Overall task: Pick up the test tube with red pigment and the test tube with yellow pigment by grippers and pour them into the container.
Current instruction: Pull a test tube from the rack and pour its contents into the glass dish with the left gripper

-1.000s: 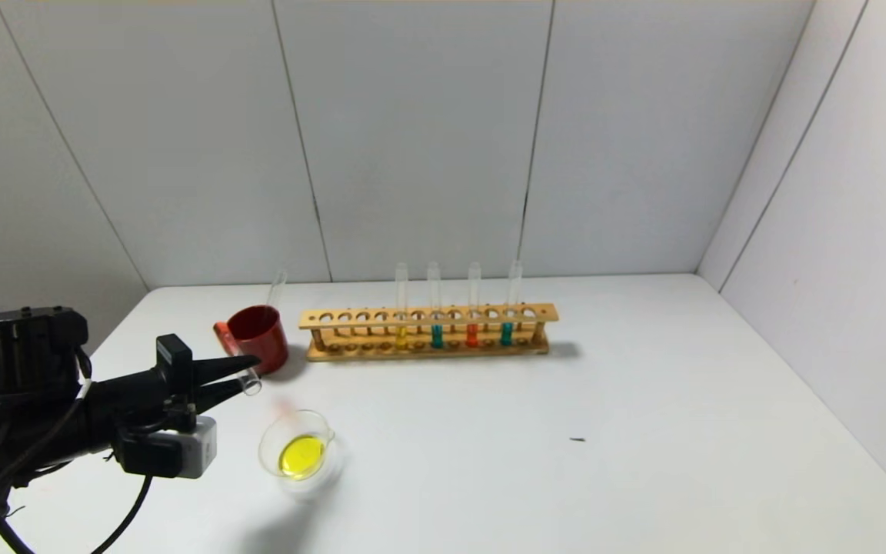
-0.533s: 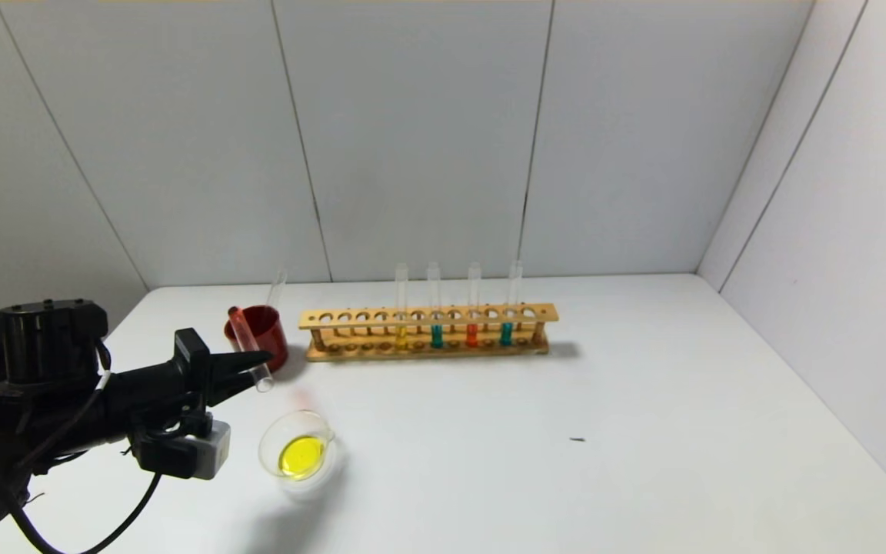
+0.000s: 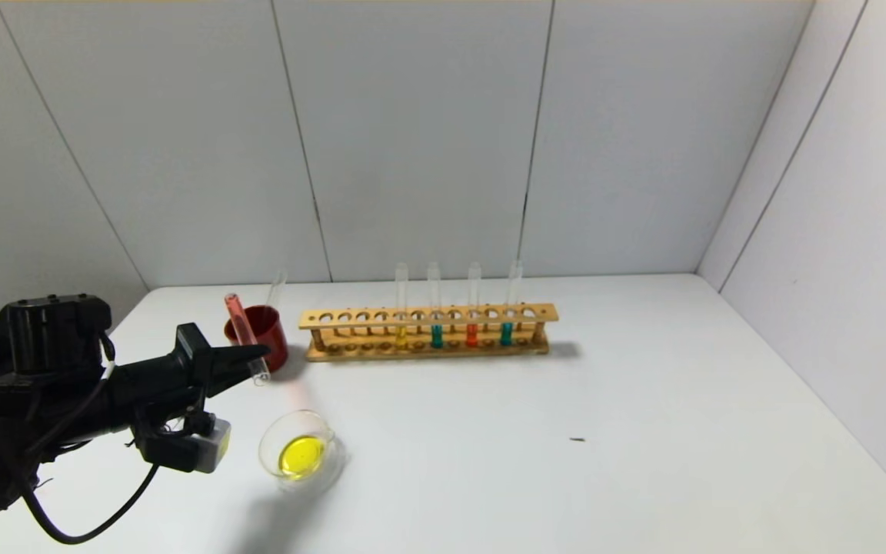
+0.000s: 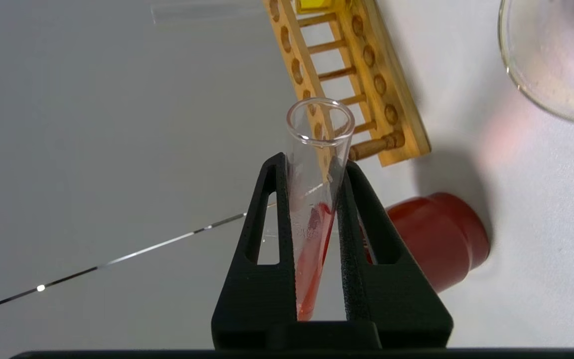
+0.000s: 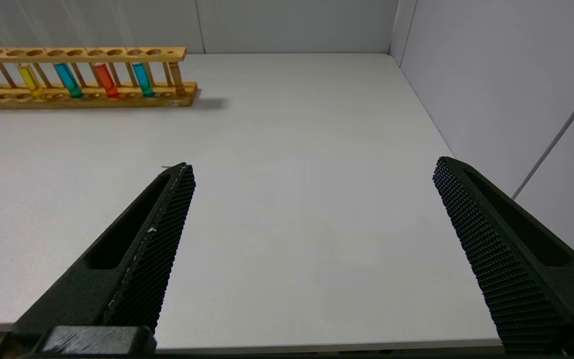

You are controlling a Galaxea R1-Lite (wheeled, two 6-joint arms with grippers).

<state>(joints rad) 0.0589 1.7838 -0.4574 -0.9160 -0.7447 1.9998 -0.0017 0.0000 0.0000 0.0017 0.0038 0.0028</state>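
My left pincer is clamped on the slim clear glass tube with red pigment, near the dark red cup and just behind the low clear round dish on the white counter. Over the last second the tube has gone from a tilt to a slightly steeper one, open mouth low and red collected at the raised closed end. The dish shows only yellow liquid, so I judge the red pour has yet to land. My right pincer hangs wide open and empty, well apart from the wooden rack.
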